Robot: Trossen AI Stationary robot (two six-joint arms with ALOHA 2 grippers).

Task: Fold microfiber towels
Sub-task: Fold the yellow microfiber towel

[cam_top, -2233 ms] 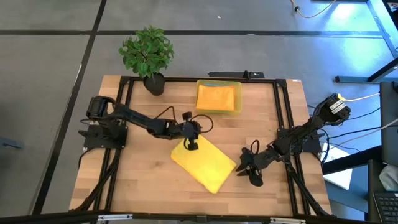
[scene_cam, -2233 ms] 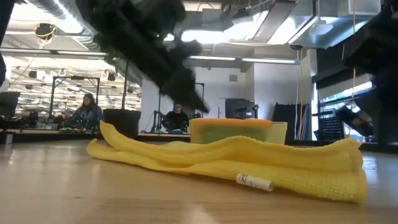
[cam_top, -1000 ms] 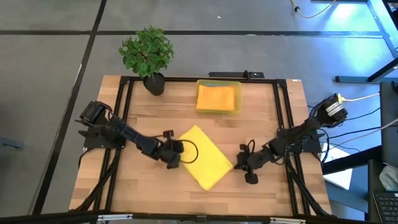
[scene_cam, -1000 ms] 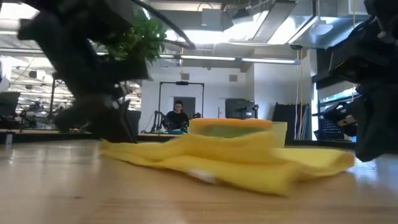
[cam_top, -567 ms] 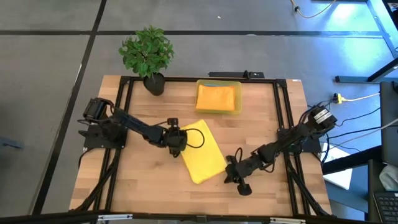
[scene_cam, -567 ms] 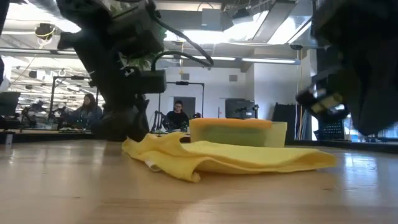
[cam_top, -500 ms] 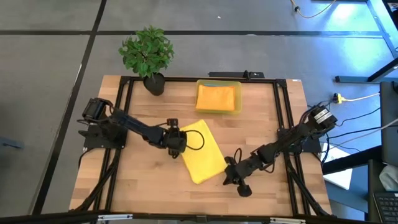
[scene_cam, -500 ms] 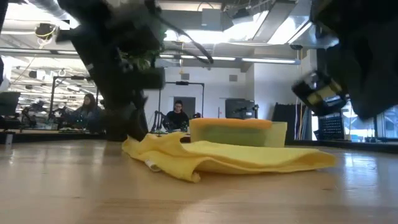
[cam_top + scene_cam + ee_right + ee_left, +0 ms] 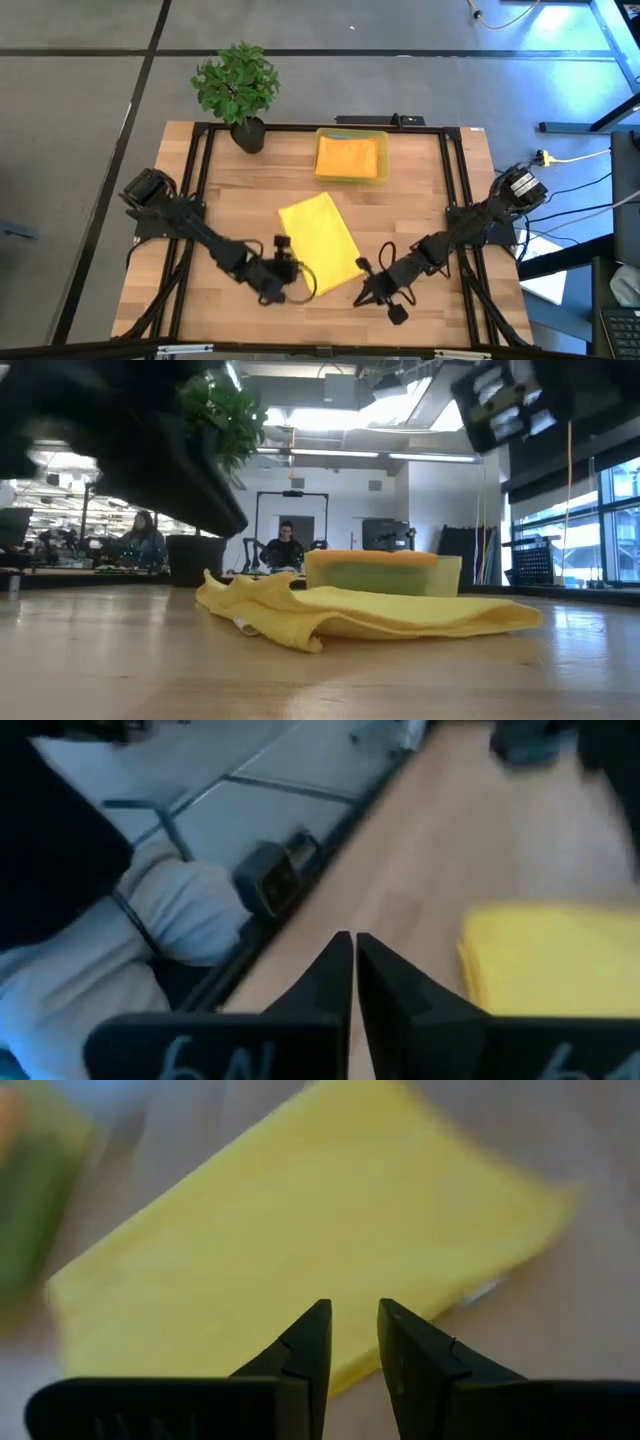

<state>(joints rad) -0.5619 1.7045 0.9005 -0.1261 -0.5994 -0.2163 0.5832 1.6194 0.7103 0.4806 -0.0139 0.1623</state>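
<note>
Here one soft yellow towel (image 9: 318,243), folded into a fuzzy oblong with rumpled edges, lies at the centre of the pale wood table (image 9: 440,200), with bare boards free all round it. A second, orange towel (image 9: 350,155) sits in the translucent yellow bin (image 9: 351,178) at 12 o'clock from it. Two grippers flank the yellow towel: the left gripper (image 9: 283,287) at 7 o'clock with its fingers (image 9: 306,1355) a narrow gap apart and empty, and the right gripper (image 9: 366,297) at 5 o'clock, pinched closed and empty.
</note>
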